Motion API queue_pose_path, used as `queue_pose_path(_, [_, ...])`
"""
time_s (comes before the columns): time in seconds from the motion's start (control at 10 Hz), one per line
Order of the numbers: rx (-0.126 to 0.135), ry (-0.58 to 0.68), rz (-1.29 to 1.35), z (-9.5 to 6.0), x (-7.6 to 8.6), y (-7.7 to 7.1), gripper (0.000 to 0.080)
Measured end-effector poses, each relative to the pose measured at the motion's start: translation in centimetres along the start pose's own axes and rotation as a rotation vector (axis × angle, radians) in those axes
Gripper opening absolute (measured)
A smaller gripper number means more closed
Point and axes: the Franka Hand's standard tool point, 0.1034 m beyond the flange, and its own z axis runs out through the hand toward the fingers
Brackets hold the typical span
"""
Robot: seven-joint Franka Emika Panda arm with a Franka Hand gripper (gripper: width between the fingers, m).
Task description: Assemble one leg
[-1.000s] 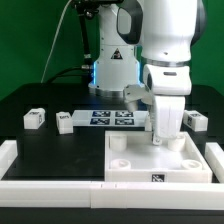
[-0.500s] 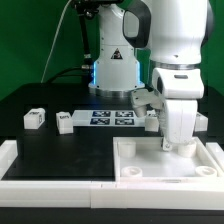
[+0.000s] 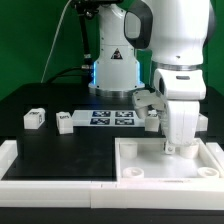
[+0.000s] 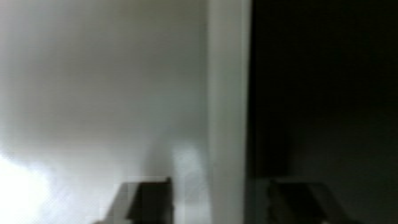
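Two legs, small white posts with tags, lie on the black table at the exterior view's left (image 3: pixel 34 118) (image 3: pixel 66 122). A third tagged white piece (image 3: pixel 150 121) sits just behind my arm. My gripper (image 3: pixel 177 148) points straight down at the far right part of the large white square panel (image 3: pixel 140 152). In the wrist view, the panel's white rim (image 4: pixel 226 100) runs between my two dark fingers (image 4: pixel 151 202), which are opening. No leg is in the gripper.
The marker board (image 3: pixel 110 118) lies flat at the table's middle back. A white rail (image 3: pixel 50 167) borders the front and left of the table. The robot's base (image 3: pixel 112 70) stands behind the marker board.
The gripper and the white panel have shifted together toward the exterior view's right since a second ago. Over the last half second only the gripper's fingers move, opening.
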Motion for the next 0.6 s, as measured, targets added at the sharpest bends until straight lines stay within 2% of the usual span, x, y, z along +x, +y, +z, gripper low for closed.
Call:
queue_pose_path(0.1, [0.000,0.000,0.000,0.01,-0.01,-0.01,0.0332])
queue_pose_path(0.2, [0.000,0.000,0.000,0.02,-0.02,-0.01,0.0563])
queue_pose_path(0.3, [0.000,0.000,0.000,0.02,-0.02,-0.02,0.0563])
queue_pose_path(0.4, [0.001,0.000,0.000,0.03,-0.03,-0.02,0.0622])
queue_pose_path(0.6, [0.001,0.000,0.001,0.04,-0.04,-0.03,0.0644])
